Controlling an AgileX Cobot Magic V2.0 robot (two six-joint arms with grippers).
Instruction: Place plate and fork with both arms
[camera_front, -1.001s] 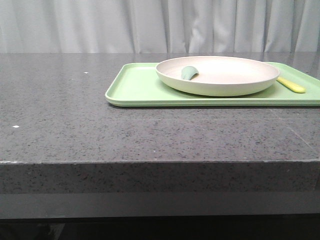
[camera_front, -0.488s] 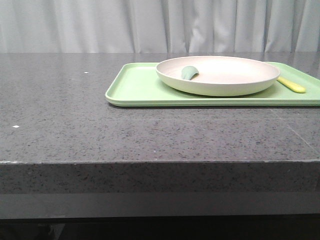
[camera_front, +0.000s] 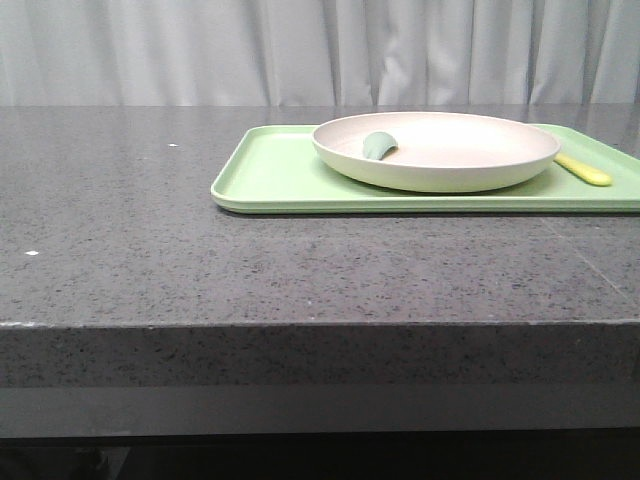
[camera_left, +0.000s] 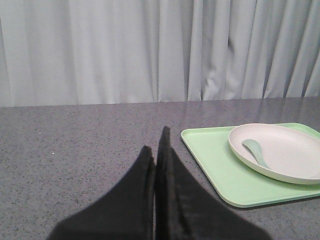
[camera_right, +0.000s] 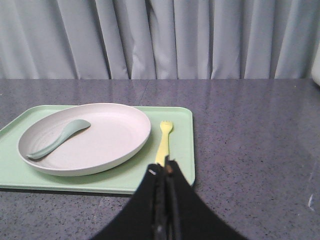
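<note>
The cream-white plate (camera_front: 435, 150) sits on a light-green tray (camera_front: 270, 175) at the table's right. It also shows in the left wrist view (camera_left: 287, 150) and the right wrist view (camera_right: 100, 137). The pale-yellow fork (camera_front: 583, 169) lies on the tray to the right of the plate, tines away in the right wrist view (camera_right: 163, 140). My left gripper (camera_left: 156, 142) is shut and empty, over bare table left of the tray. My right gripper (camera_right: 164, 167) is shut and empty, high above the table and still well back from the fork. Neither gripper shows in the front view.
A small teal-green spoon piece (camera_front: 378, 146) lies inside the plate. The tray (camera_right: 180, 155) reaches the front view's right edge. The grey speckled table (camera_front: 150, 260) has its front edge near me. A grey curtain (camera_front: 200, 50) hangs behind.
</note>
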